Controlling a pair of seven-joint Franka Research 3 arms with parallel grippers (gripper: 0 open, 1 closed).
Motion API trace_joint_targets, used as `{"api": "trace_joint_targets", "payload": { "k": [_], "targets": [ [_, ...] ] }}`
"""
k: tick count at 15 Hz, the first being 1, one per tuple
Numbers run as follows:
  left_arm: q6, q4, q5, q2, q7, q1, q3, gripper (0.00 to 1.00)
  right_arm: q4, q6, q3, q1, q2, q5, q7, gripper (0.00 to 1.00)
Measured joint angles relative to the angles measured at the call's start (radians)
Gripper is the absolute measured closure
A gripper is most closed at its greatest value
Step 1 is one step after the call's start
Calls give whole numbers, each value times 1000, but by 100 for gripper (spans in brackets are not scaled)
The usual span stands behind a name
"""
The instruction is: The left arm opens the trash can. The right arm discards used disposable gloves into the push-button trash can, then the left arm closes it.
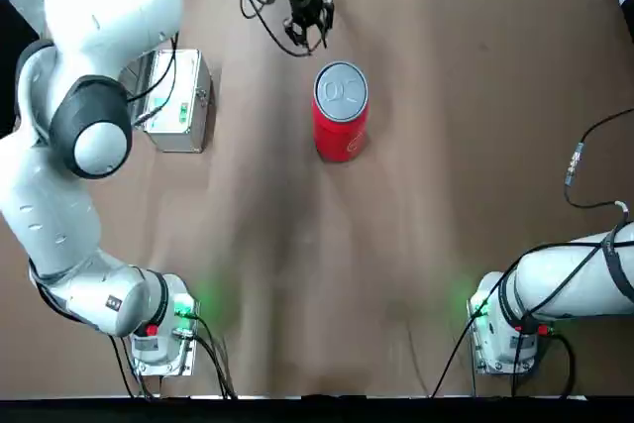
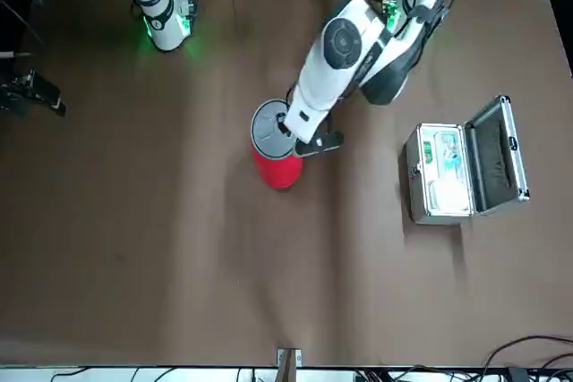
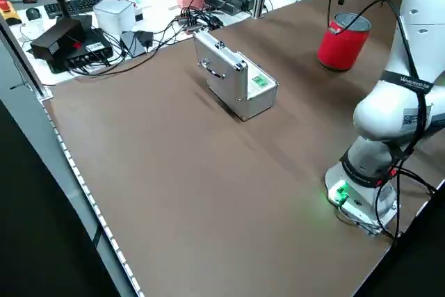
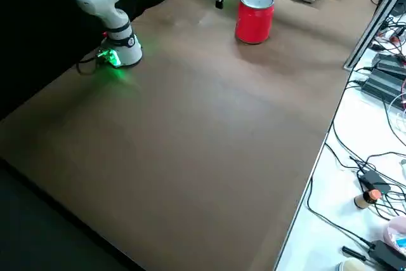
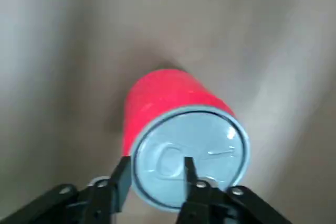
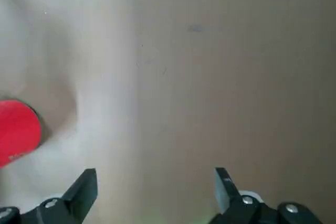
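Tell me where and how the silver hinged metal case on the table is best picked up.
The silver rectangular metal case is probably best gripped by its dark carrying handle, coming from the side facing away from the robot: the handle stands on that outer wall, while the lid is open and might swing.

No readable text but a green label on the silver case

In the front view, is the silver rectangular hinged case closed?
No, the silver rectangular case stands with its hinged lid swung open, showing the dark lining inside.
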Motion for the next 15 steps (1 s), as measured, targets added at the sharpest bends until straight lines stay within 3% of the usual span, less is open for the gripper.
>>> {"api": "trace_joint_targets", "payload": {
  "k": [2, 3, 5, 15],
  "targets": [
    [-53, 1, 19, -32, 1, 34, 8, 37, -5, -13, 0, 0, 0, 1, 0, 1],
    [-89, 1, 47, -63, 35, 89, 10, 19, -7, -37, 0, 0, 0, 1, 0, 1],
    [-120, 1, 55, -90, 96, 145, 12, 2, -8, -48, 0, 0, 0, 1, 0, 1],
    [-194, 8, 122, -151, 524, 362, 17, 1, -8, -48, 0, 0, 0, 1, 0, 1]
  ]
}}
